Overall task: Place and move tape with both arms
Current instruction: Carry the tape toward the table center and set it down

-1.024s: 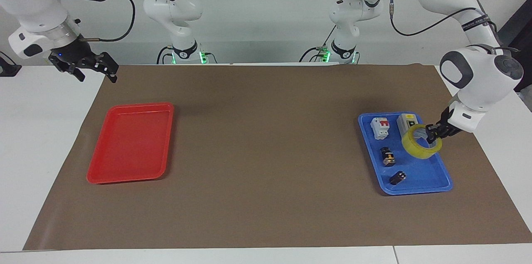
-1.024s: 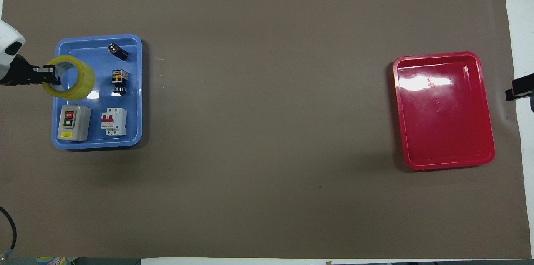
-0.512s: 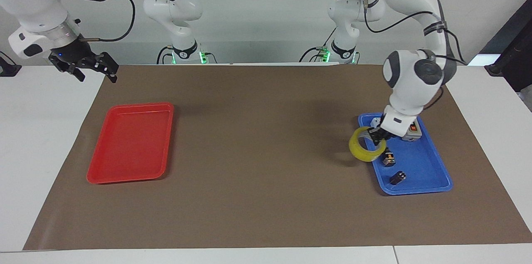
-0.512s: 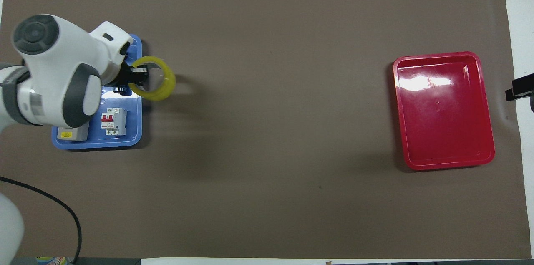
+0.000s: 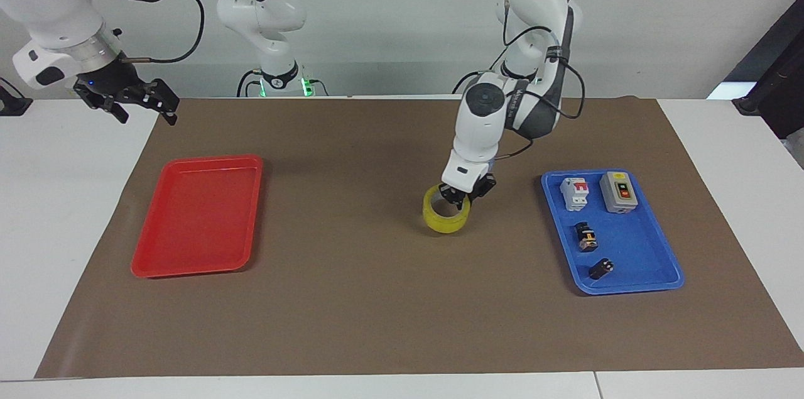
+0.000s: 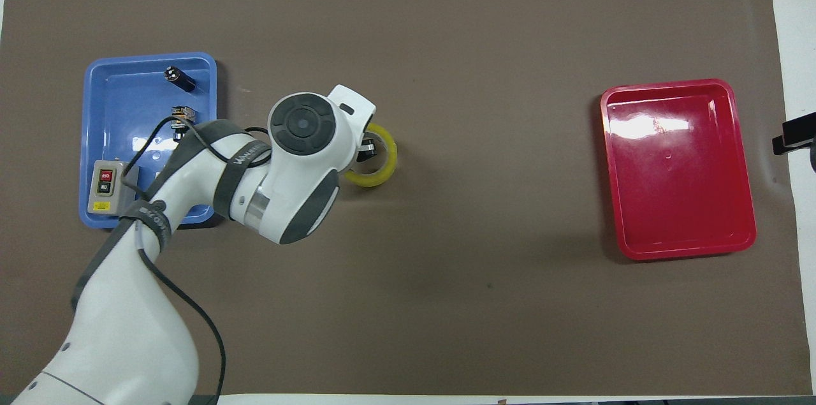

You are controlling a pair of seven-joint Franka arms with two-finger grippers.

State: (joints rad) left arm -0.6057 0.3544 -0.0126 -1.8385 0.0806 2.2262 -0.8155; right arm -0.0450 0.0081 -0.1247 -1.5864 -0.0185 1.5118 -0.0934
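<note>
Carried out of the blue tray (image 5: 666, 257), the tape (image 5: 446, 218) now hangs above the mat beside it toward the red tray (image 5: 196, 215), my left gripper (image 5: 461, 196) pinching its wall; light, stiff, slick—hold across the rim; right gripper (image 5: 135, 102) waits open.

White table (image 5: 75, 210) under a wide brown mat (image 5: 377, 298) — seams between the tabletop panels showing along the mat's edge, plain pale wall (image 5: 389, 9) above the table, even light — a dark panel (image 5: 776, 72) at one corner

yellow tape (image 5: 446, 217) roll, held above mat (image 5: 352, 298)
</note>
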